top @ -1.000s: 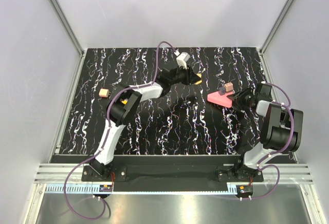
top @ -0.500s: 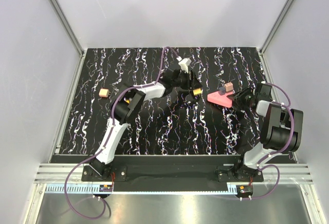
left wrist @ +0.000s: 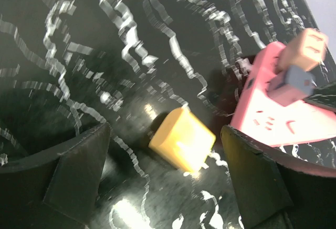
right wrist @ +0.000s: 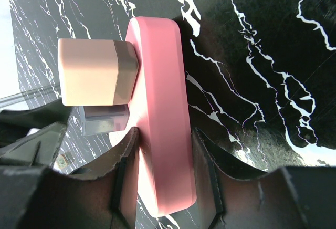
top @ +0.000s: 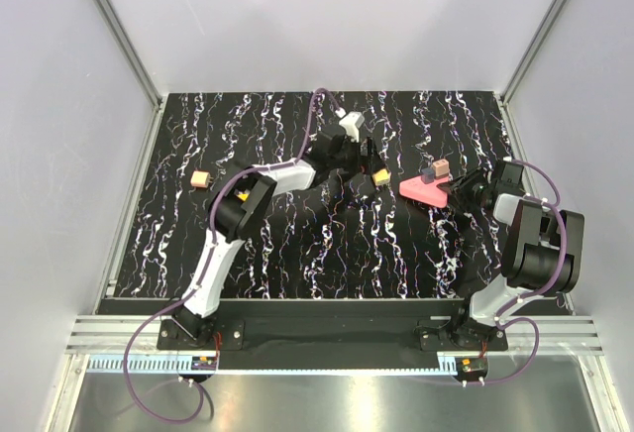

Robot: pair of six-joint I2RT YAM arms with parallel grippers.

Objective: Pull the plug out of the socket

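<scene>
The pink socket (top: 420, 192) lies on the black marbled table, right of centre. A beige plug (right wrist: 97, 71) and a grey plug (right wrist: 105, 118) stick out of the socket's (right wrist: 163, 108) face. My right gripper (right wrist: 164, 134) is shut on the socket's near end, one finger on each flat side. A yellow plug (left wrist: 181, 139) lies loose on the table just left of the socket (left wrist: 278, 113). My left gripper (left wrist: 165, 134) hovers over this plug with its fingers wide open and not touching it. From above, the yellow plug (top: 380, 178) sits below the left gripper (top: 369, 162).
A small beige-and-orange plug (top: 200, 179) rests alone at the table's left side. Grey walls enclose the table on three sides. The right arm (top: 530, 239) folds close to the right wall.
My left gripper has opened and let go of the yellow plug, which now lies on the table. The wrist has turned slightly. The right gripper and socket have stayed put.
</scene>
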